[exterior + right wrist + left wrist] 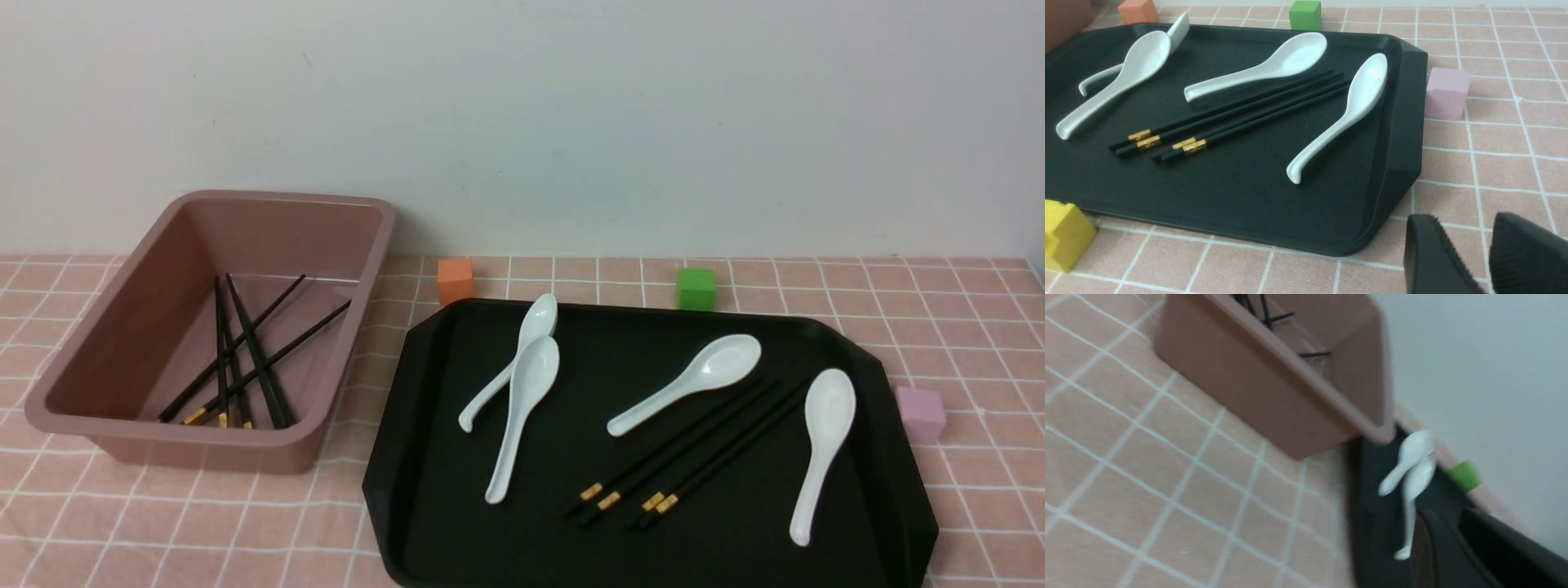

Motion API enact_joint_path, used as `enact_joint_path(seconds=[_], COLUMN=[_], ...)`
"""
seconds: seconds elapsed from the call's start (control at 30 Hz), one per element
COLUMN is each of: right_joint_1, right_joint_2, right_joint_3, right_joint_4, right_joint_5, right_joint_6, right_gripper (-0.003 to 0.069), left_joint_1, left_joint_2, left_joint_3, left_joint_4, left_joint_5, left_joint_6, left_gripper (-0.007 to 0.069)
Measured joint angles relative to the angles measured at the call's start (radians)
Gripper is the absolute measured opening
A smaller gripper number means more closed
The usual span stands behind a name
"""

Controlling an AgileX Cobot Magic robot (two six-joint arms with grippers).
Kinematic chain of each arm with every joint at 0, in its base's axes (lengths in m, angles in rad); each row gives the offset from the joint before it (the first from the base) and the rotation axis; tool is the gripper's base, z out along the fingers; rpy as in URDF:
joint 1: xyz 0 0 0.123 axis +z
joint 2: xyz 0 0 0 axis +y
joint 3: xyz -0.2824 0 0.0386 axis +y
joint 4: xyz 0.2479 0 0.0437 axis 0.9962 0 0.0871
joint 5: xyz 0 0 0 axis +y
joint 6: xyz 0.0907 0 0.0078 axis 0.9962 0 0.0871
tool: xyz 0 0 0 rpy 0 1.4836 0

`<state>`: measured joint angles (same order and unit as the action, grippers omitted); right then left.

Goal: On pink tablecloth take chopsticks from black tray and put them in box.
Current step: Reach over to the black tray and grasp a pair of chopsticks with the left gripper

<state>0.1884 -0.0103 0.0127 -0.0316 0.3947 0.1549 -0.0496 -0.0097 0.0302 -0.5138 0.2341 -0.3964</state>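
A spoon (824,441) could get dragged out with the chopsticks (678,457) beside it (right gripper (1464,218) slightly parted and empty, left gripper (1457,522) unreadable).

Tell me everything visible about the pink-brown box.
The box is a deep rectangular tub, dusty pink-brown, plastic by its look, with rounded corners and a rolled rim. It stands upright and open on the pink tablecloth, left of the black tray. Several black chopsticks lie crossed on its floor, gold bands toward the near end.
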Motion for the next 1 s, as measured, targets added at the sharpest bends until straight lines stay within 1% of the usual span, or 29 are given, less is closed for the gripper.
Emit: enact_joint_path(seconds=[0.03, 0.07, 0.1, 0.2, 0.27, 0.33, 0.43, 0.47, 0.5, 0.53, 0.57, 0.6, 0.67, 0.7, 0.73, 0.8, 0.83, 0.9, 1.0], right_joint_1=[0.0, 0.0, 0.0, 0.0, 0.0, 0.0, 0.0, 0.0, 0.0, 0.0, 0.0, 0.0, 0.0, 0.0, 0.0, 0.0, 0.0, 0.0, 0.0], right_joint_2=[0.0, 0.0, 0.0, 0.0, 0.0, 0.0, 0.0, 0.0, 0.0, 0.0, 0.0, 0.0, 0.0, 0.0, 0.0, 0.0, 0.0, 0.0, 0.0], right_joint_3=[0.0, 0.0, 0.0, 0.0, 0.0, 0.0, 0.0, 0.0, 0.0, 0.0, 0.0, 0.0, 0.0, 0.0, 0.0, 0.0, 0.0, 0.0, 0.0], right_joint_4=[0.0, 0.0, 0.0, 0.0, 0.0, 0.0, 0.0, 0.0, 0.0, 0.0, 0.0, 0.0, 0.0, 0.0, 0.0, 0.0, 0.0, 0.0, 0.0], right_joint_5=[0.0, 0.0, 0.0, 0.0, 0.0, 0.0, 0.0, 0.0, 0.0, 0.0, 0.0, 0.0, 0.0, 0.0, 0.0, 0.0, 0.0, 0.0, 0.0], right_joint_6=[0.0, 0.0, 0.0, 0.0, 0.0, 0.0, 0.0, 0.0, 0.0, 0.0, 0.0, 0.0, 0.0, 0.0, 0.0, 0.0, 0.0, 0.0, 0.0], right_gripper=[0.024, 0.024, 0.024, 0.024, 0.024, 0.024, 0.024, 0.024, 0.024, 0.024, 0.024, 0.024, 0.024, 0.024, 0.024, 0.024, 0.024, 0.024, 0.024], left_joint_1=[0.0, 0.0, 0.0, 0.0, 0.0, 0.0, 0.0, 0.0, 0.0, 0.0, 0.0, 0.0, 0.0, 0.0, 0.0, -0.001, -0.007, -0.047, -0.18], left_joint_2=[0.0, 0.0, 0.0, 0.0, 0.0, 0.0, 0.045, 0.114, 0.114, 0.222, 0.283, 0.398, 0.551, 0.567, 0.683, 0.869, 0.913, 1.055, 1.228], left_joint_3=[0.0, 0.0, 0.0, 0.0, -0.008, -0.063, -0.206, -0.277, -0.289, -0.384, -0.431, -0.509, -0.597, -0.606, -0.661, -0.729, -0.752, -0.811, -0.907], left_joint_4=[-0.065, -0.065, -0.158, -0.209, -0.219, -0.206, -0.154, -0.137, -0.134, -0.118, -0.11, -0.096, -0.066, -0.066, -0.038, 0.008, 0.017, 0.038, 0.07], left_joint_5=[-0.031, -0.031, -0.089, -0.152, -0.145, -0.066, 0.121, 0.219, 0.219, 0.332, 0.406, 0.495, 0.606, 0.616, 0.661, 0.675, 0.674, 0.659, 0.64], left_joint_6=[-0.018, -0.018, -0.029, -0.029, -0.023, 0.018, 0.155, 0.208, 0.216, 0.274, 0.3, 0.336, 0.39, 0.39, 0.418, 0.438, 0.441, 0.46, 0.482], left_gripper=[0.0094, 0.0095, 0.0098, 0.0101, 0.0101, 0.0092, 0.0065, 0.0052, 0.0051, 0.0036, 0.003, 0.0022, 0.001, 0.001, -0.0002, -0.0013, -0.0013, -0.0013, -0.0013])
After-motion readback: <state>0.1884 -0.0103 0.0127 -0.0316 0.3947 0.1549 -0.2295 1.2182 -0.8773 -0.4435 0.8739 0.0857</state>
